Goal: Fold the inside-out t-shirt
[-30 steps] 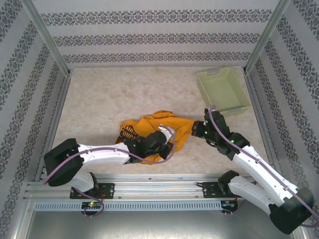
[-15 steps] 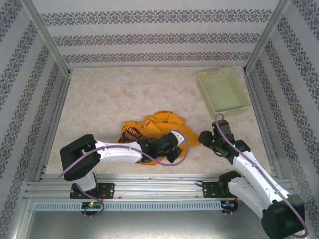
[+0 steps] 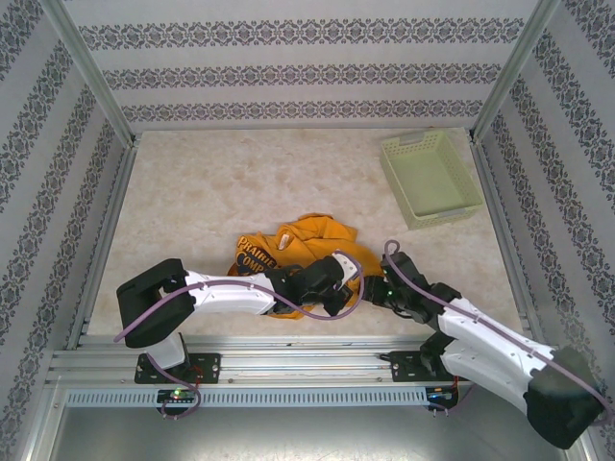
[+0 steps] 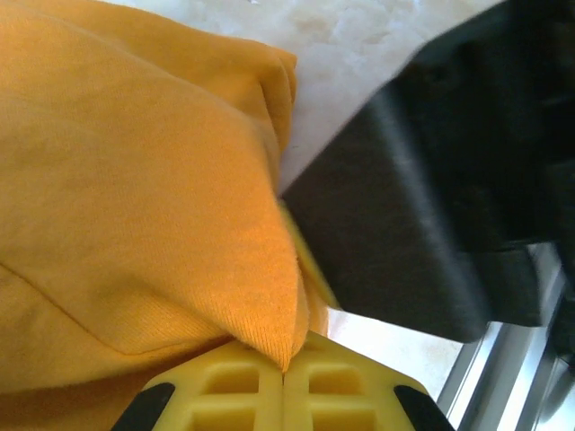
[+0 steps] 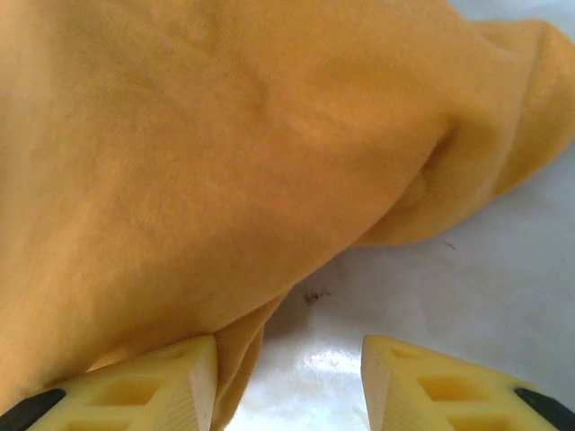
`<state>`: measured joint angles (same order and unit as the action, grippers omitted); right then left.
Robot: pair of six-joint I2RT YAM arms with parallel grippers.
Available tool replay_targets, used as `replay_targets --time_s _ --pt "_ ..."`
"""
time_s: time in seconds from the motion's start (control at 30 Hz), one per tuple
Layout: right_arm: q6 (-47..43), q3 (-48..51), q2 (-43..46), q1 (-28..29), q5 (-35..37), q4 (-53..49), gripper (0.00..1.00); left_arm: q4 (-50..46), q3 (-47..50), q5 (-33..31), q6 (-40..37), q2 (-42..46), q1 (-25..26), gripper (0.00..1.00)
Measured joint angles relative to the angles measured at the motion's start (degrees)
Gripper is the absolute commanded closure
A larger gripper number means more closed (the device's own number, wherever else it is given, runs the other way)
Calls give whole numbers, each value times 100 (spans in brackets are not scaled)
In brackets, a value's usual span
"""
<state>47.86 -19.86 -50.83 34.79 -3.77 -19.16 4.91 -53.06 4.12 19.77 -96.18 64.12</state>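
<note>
Orange t-shirt [image 3: 309, 233], crumpled, is pinched in the clamped left end effector [image 4: 284, 375].

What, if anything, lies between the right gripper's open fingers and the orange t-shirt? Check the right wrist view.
Nothing visible does. The right gripper stands open right at the t-shirt, a fold of cloth beside one finger; past it only bare table shows.
</note>
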Motion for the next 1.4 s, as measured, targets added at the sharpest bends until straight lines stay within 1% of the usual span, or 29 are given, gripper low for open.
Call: replay_targets --time_s 0.13,0.23,0.3,0.47,0.57,0.7,0.73,0.77,0.83,0.9,0.97,1.03,1.1,1.2,1.3,1.4 --pt "-28 -273 -481 -9 173 240 53 2 0 37 0 0 0 100" --pt "-103 -483 -651 -55 225 463 47 4 0 37 15 0 0 100" --pt "-155 -588 -745 -83 262 632 45 4 0 42 13 0 0 99" --pt "-229 -686 -1088 -243 199 957 42 57 11 177 17 0 -9 87" --pt "-323 -796 -1370 -243 146 1008 41 155 92 260 26 2 -22 79" --pt "-415 -817 -1445 -243 129 1029 45 282 341 363 107 44 -144 78" --pt "-433 -817 -1432 -243 127 1029 47 352 450 374 146 81 -205 77" --pt "-452 -815 -1403 -243 118 1025 47 396 549 382 170 127 -260 74" --pt "-457 -815 -1344 -223 109 1023 46 452 721 391 216 229 -352 70" --pt "-459 -815 -1329 -151 109 1025 44 459 785 407 234 306 -400 69" --pt "-455 -815 -1368 -46 109 1027 44 479 785 450 236 369 -415 69" --pt "-455 -815 -1475 20 109 1049 49 527 793 474 236 444 -415 65" --pt "-452 -815 -1611 39 114 1049 56 743 931 490 236 605 -426 62" --pt "-457 -828 -1668 81 256 940 61 789 1034 426 238 828 -505 62" --pt "-468 -857 -1606 122 514 704 69 717 927 247 258 848 -743 61" --pt "-463 -855 -1534 138 678 522 79 533 745 61 308 758 -1043 60"
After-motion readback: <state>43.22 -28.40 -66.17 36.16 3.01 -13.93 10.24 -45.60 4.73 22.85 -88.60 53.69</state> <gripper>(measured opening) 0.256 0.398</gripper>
